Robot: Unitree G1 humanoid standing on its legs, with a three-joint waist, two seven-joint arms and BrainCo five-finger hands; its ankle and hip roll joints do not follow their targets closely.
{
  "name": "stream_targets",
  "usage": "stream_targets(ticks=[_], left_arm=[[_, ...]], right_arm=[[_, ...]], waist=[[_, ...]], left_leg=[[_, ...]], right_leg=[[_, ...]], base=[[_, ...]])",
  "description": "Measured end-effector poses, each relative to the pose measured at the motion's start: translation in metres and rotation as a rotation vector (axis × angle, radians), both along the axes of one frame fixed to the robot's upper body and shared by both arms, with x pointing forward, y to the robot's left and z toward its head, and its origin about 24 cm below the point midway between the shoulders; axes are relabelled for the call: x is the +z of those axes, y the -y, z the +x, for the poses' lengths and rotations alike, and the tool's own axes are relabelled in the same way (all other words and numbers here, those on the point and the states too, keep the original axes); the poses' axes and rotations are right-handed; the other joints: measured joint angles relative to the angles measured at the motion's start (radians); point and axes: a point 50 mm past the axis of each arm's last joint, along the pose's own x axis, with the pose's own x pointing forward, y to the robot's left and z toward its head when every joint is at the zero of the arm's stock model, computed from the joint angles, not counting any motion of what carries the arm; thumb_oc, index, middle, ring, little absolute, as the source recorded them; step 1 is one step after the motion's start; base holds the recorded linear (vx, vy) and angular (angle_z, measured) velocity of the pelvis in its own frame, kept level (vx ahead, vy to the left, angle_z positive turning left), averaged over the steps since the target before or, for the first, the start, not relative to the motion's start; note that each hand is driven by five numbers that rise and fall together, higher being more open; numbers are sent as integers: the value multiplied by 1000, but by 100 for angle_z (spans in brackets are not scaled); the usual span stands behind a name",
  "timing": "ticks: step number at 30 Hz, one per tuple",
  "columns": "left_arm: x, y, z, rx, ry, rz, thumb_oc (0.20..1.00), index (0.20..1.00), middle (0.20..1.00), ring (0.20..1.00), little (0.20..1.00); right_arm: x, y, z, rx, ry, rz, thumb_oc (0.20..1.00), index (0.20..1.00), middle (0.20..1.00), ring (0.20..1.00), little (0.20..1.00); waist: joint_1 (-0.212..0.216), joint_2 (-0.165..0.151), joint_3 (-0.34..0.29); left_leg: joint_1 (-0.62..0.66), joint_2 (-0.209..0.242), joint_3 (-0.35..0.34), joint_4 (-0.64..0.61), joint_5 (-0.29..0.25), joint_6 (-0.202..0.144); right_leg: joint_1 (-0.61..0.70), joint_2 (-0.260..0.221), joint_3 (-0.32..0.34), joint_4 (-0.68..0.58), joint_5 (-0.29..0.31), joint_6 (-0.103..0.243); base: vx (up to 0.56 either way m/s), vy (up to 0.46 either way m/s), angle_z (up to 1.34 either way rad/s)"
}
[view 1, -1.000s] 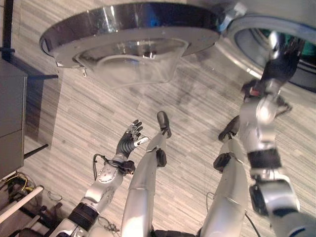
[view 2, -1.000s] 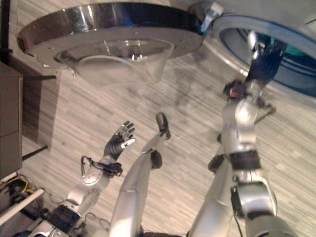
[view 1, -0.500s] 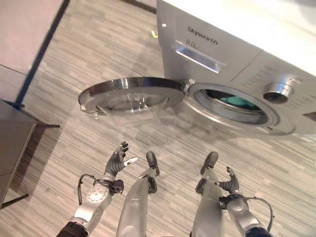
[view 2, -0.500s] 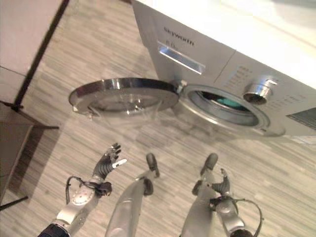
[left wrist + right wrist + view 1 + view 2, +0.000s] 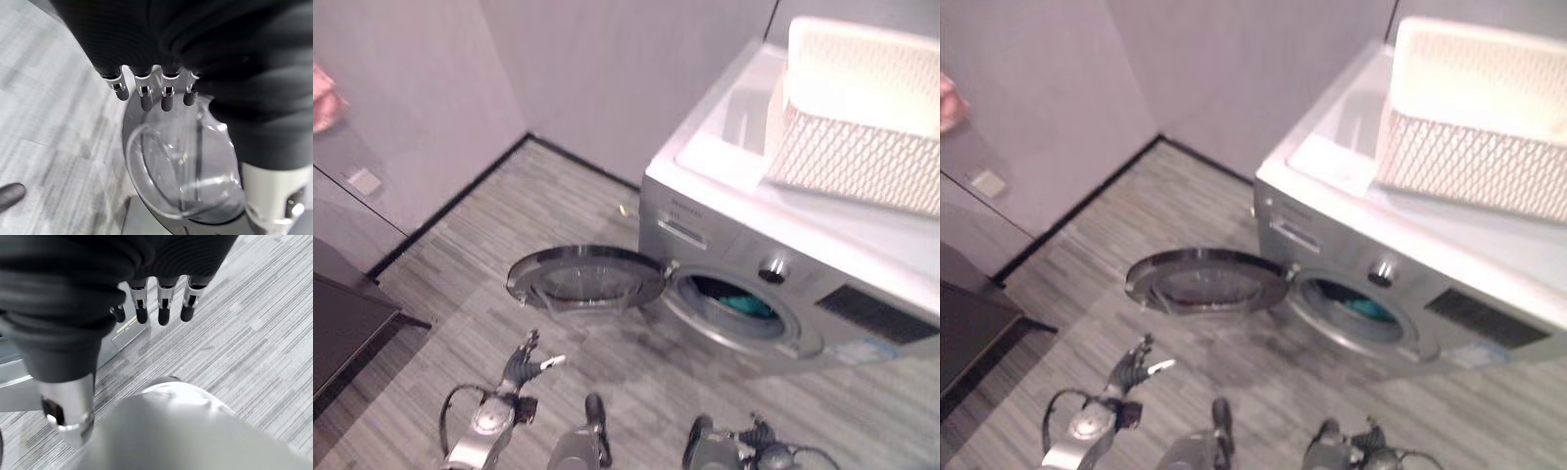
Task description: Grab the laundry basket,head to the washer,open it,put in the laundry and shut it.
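Well, the washer (image 5: 783, 284) door (image 5: 587, 279) hangs open, laundry (image 5: 744, 304) inside. The basket (image 5: 862, 117) sits on top. Both the left hand (image 5: 521, 364) and the right hand (image 5: 759, 436) are relaxed, holding nothing.

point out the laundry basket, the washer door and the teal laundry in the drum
laundry basket (image 5: 847, 157), left eye view, on its lattice side wall
washer door (image 5: 587, 280), left eye view, on its glass centre
teal laundry (image 5: 744, 304), left eye view, on the cloth inside the drum opening

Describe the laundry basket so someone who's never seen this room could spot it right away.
Find the silver front-loading washer standing against the wall, its round door swung open over the striped floor. The laundry basket sits on the washer's flat top, toward its far end. It is the one white, rectangular, open-topped thing there, with lattice-patterned sides.
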Motion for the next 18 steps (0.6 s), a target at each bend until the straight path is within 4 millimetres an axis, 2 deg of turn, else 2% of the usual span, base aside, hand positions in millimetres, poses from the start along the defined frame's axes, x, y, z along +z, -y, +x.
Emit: stream_targets(ticks=[1, 2, 4, 5, 11, 14, 16, 18], left_arm=[[-5, 1, -7, 11, -26, -7, 1000, 1000, 1000, 1000, 1000], [-14, 3, -17, 35, -72, -20, 1000, 1000, 1000, 1000, 1000], [-23, 6, -27, 61, -125, -24, 1000, 1000, 1000, 1000, 1000], [-23, 6, -29, 60, -131, -27, 1000, 1000, 1000, 1000, 1000], [-13, -15, -23, 135, -79, 1, 1000, 1000, 1000, 1000, 1000], [1, -30, -13, 209, -6, 22, 1000, 1000, 1000, 1000, 1000], [9, -51, -12, 246, 3, 118, 1000, 1000, 1000, 1000, 1000], [26, -86, -2, 254, 14, 300, 1000, 1000, 1000, 1000, 1000]], right_arm=[[-1, 3, -4, 0, -15, -5, 1000, 1000, 1000, 1000, 1000], [-3, 6, -15, 4, -56, -12, 1000, 1000, 1000, 1000, 1000], [-7, 6, -34, 15, -117, -3, 1000, 1000, 1000, 1000, 1000], [-8, 6, -42, 32, -141, -8, 1000, 1000, 1000, 1000, 1000], [-10, 6, -52, 84, -197, -8, 1000, 1000, 1000, 1000, 1000], [-10, 6, -58, 71, -210, 4, 1000, 1000, 1000, 1000, 1000], [-10, 6, -57, 104, -213, -2, 1000, 1000, 1000, 1000, 1000], [-10, 6, -55, 157, -216, -13, 1000, 1000, 1000, 1000, 1000]], waist=[[7, 12, -11], [10, 27, -28], [16, 28, -75], [18, 18, -93], [30, 3, -123], [38, 0, -122], [37, 0, -123], [37, -2, -124]], left_leg=[[15, 11, -4, -18, 8, -9], [55, 17, -2, -57, 37, -14], [81, 17, -5, -82, 39, -19], [94, 19, -7, -99, 44, -25], [125, 14, -40, -113, 46, -30], [131, 11, -58, -113, 46, -30], [137, 14, -59, -114, 45, -31], [134, 22, -59, -114, 46, -35]], right_leg=[[22, 18, 1, -36, 13, 4], [86, 54, -6, -119, 61, 3], [137, 70, -22, -194, 83, 2], [153, 82, -26, -212, 86, 2], [218, 89, -65, -249, 88, 9], [233, 87, -85, -250, 83, 11], [242, 90, -88, -258, 78, 11], [238, 97, -88, -258, 74, 6]], base=[[8, -136, -25], [-30, -113, -17], [40, -93, 2], [36, -69, 10], [15, -56, 18], [34, -45, 17], [23, -35, 2], [0, 0, 0]])
